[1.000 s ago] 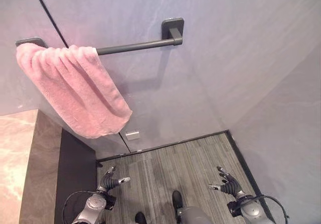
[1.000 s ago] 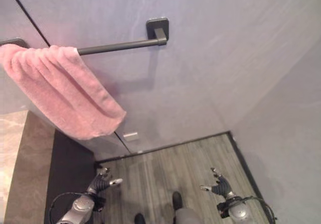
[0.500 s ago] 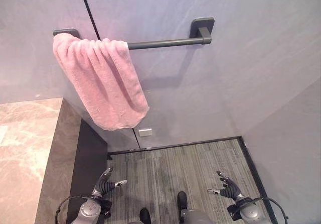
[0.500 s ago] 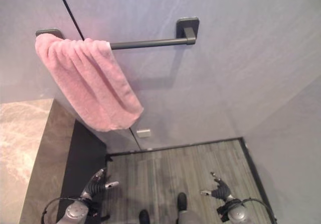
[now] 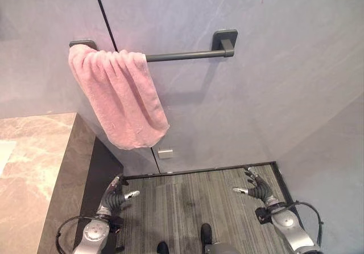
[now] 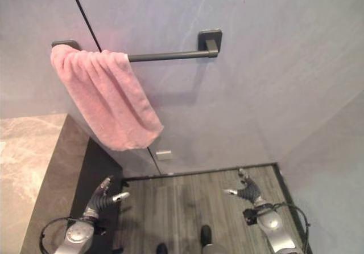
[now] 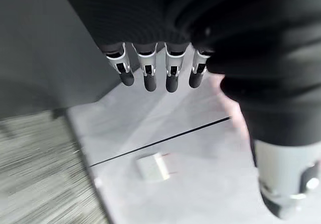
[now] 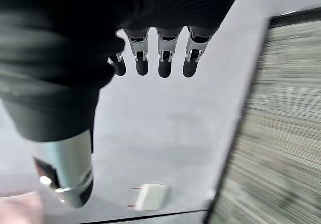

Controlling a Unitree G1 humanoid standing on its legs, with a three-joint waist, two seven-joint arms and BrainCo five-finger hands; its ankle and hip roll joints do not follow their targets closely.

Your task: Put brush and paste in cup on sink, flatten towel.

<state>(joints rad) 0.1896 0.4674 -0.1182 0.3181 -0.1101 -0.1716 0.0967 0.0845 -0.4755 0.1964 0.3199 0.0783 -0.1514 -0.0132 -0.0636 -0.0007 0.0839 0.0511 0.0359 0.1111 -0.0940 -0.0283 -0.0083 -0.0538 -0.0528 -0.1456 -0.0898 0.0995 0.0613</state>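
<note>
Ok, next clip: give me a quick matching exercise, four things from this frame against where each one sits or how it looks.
Things:
1. towel
2. rail
3. counter
4. left robot hand

Descriptions:
A. marbled, at the view's left edge
B. open, low over the striped floor
C. pink, bunched at one end of the rail
D. dark, fixed to the grey wall

Pairs: 1-C, 2-D, 3-A, 4-B

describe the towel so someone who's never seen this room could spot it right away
On the grey wall, find the dark towel bar. The pink towel hangs bunched at the bar's left end, to the right of the marble counter. It is the one pink, soft thing there.
</note>
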